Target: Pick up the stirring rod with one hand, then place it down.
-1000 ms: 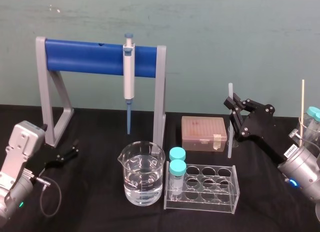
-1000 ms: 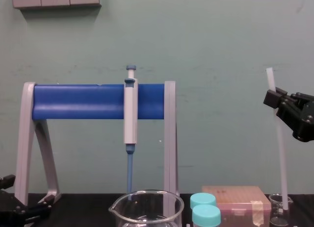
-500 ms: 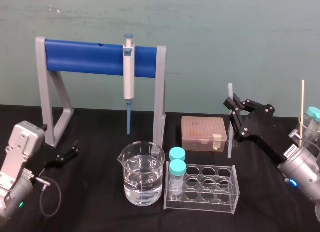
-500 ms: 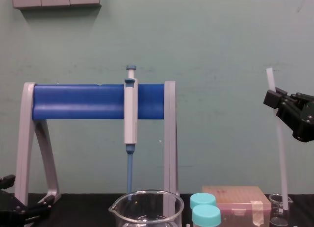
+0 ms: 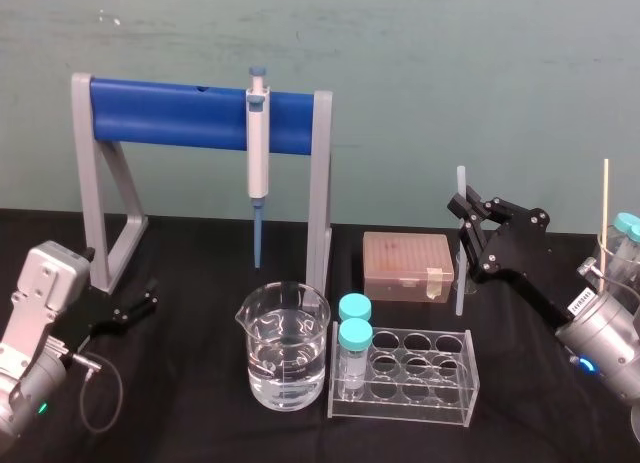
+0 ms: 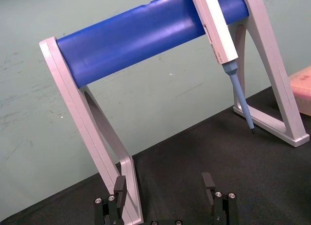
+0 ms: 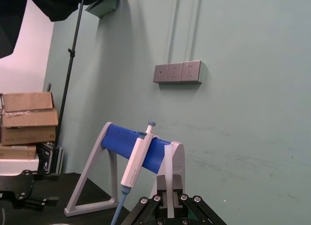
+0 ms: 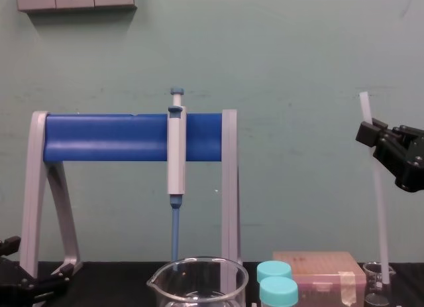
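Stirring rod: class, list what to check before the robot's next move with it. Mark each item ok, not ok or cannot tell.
1. Right hand shut on rod, near its top: ok.
2. Rod close to upright: ok.
3. Rod's lower end clear of beaker: not ok, it is inside.
4. Rod's end resting on the beaker's bottom: cannot tell.
5. Left hand open, parked far left, away from rod: ok.
6. Box beside beaker, apart from rod: ok.

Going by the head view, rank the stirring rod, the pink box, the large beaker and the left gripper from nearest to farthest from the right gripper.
1. stirring rod: between the right gripper's fingers.
2. pink box: just to its left.
3. large beaker: centre front.
4. left gripper: far left.
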Tool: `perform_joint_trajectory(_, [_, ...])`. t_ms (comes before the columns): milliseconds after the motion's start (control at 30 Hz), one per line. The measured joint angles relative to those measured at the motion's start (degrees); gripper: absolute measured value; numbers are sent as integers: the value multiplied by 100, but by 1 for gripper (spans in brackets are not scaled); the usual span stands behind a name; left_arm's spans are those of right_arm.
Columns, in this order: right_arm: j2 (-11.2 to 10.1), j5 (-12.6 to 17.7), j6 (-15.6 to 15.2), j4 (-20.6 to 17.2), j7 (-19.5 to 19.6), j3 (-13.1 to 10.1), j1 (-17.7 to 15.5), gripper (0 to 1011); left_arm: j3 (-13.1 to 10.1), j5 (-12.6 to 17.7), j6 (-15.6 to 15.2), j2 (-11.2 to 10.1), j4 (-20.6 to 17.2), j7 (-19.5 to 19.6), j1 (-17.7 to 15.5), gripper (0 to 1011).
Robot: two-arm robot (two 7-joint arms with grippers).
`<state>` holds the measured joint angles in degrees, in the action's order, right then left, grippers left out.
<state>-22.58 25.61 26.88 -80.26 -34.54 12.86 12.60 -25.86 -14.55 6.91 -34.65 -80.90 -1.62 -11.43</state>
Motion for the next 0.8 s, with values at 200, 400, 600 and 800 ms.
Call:
perform_joint_trajectory(200, [0,0,0,0,0,0,0,64,0,0,0,0,0,0,0,1000])
perform_joint_trajectory(400, [0,0,0,0,0,0,0,64,0,0,0,0,0,0,0,1000])
perform_joint_trajectory(600, [0,0,0,0,0,0,0,64,0,0,0,0,0,0,0,1000])
perform_joint_trajectory(800, [0,0,0,0,0,0,0,64,0,0,0,0,0,0,0,1000])
